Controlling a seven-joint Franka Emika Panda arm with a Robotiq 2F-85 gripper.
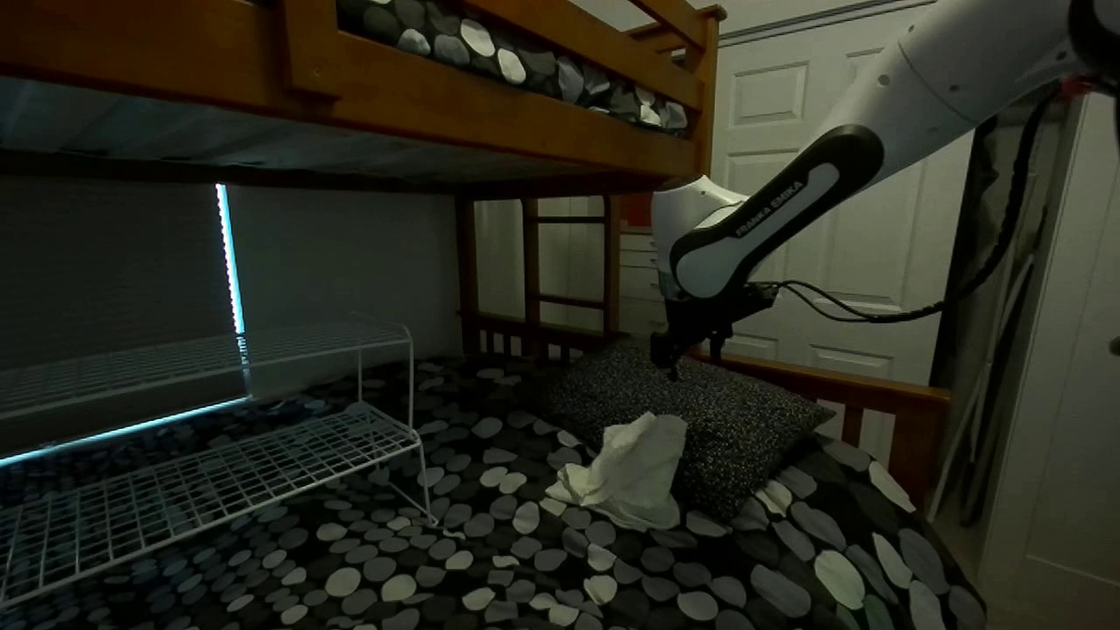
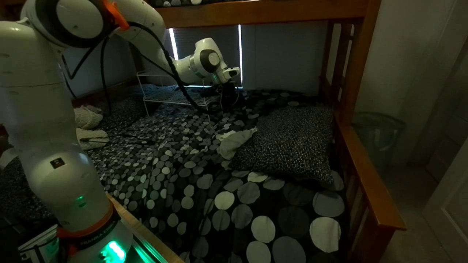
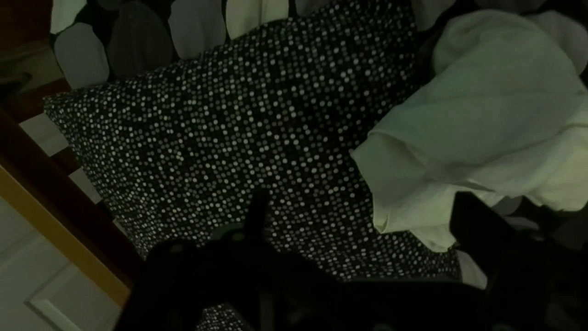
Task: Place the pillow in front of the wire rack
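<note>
The pillow, black with small pale dots, lies on the bed against the footboard; it shows in both exterior views (image 1: 744, 429) (image 2: 289, 146) and fills the middle of the wrist view (image 3: 220, 138). The white two-tier wire rack (image 1: 227, 477) stands on the bed apart from the pillow; it also shows in an exterior view (image 2: 175, 98), partly behind the arm. My gripper (image 1: 691, 357) is above the pillow, pointing down. In the wrist view the gripper (image 3: 360, 197) has its fingers wide apart with nothing held between them. Whether the fingertips touch the pillow cannot be told.
A crumpled white cloth (image 1: 639, 472) lies against the pillow's edge, also in the wrist view (image 3: 496, 115). The wooden footboard (image 2: 376, 197) is behind the pillow. The upper bunk (image 1: 490, 96) hangs over the bed. Light cloths (image 2: 87, 117) lie near the arm's base.
</note>
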